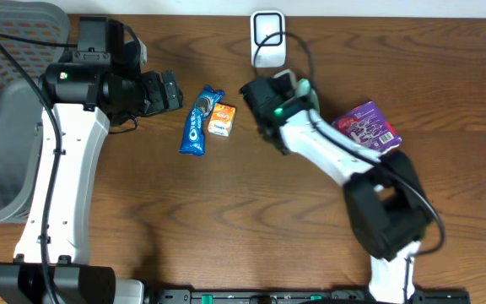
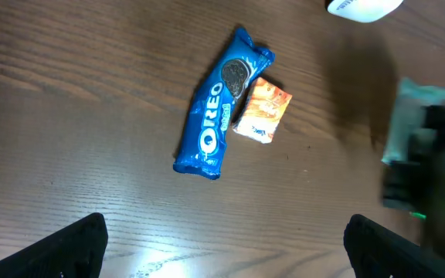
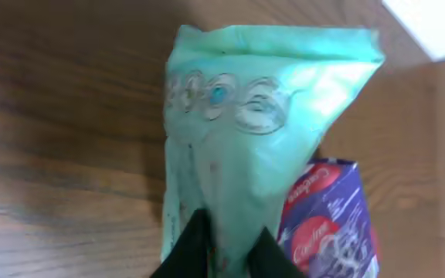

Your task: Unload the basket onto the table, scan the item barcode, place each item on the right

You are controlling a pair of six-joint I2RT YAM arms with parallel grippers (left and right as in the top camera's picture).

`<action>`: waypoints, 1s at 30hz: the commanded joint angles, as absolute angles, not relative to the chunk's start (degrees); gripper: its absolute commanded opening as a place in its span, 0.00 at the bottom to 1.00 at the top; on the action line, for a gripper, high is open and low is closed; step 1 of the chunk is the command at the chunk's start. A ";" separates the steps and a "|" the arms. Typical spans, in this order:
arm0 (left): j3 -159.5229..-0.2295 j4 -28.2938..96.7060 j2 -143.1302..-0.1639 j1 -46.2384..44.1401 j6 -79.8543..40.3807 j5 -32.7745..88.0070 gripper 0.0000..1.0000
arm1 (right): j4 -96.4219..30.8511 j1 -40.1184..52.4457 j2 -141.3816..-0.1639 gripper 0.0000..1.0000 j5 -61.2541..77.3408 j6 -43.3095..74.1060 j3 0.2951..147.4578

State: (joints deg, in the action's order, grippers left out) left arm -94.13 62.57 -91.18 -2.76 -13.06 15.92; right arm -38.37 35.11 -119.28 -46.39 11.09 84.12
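My right gripper is shut on the lower end of a mint-green packet, which is pinched between the two black fingers and held off the table. From overhead, this gripper and the green packet are just below the white barcode scanner. A corner of the scanner shows at the top right of the right wrist view. My left gripper is wide open and empty. It hovers to the left of a blue Oreo pack and a small orange packet.
A purple snack packet lies to the right of the right arm and appears under the green packet as purple packet. A grey basket stands at the left edge. The Oreo pack and orange packet lie mid-table.
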 commanded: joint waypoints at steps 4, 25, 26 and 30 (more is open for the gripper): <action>-93.97 62.57 -91.42 -2.52 -12.49 15.35 0.98 | -39.46 38.48 -124.95 0.31 -45.10 13.45 84.60; -93.97 62.57 -91.42 -2.52 -12.49 15.35 0.98 | -56.86 29.71 -121.49 0.38 -20.36 15.22 106.98; -93.97 62.57 -91.42 -2.52 -12.49 15.35 0.98 | -56.69 28.69 -121.64 0.37 -17.45 14.20 106.61; -93.97 62.57 -91.42 -2.52 -12.49 15.35 0.98 | -55.68 24.84 -122.13 0.15 -7.55 13.06 104.68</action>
State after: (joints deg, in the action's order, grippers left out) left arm -94.13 62.57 -91.18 -2.76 -13.06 15.92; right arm -55.88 26.50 -122.21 -15.92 14.11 105.93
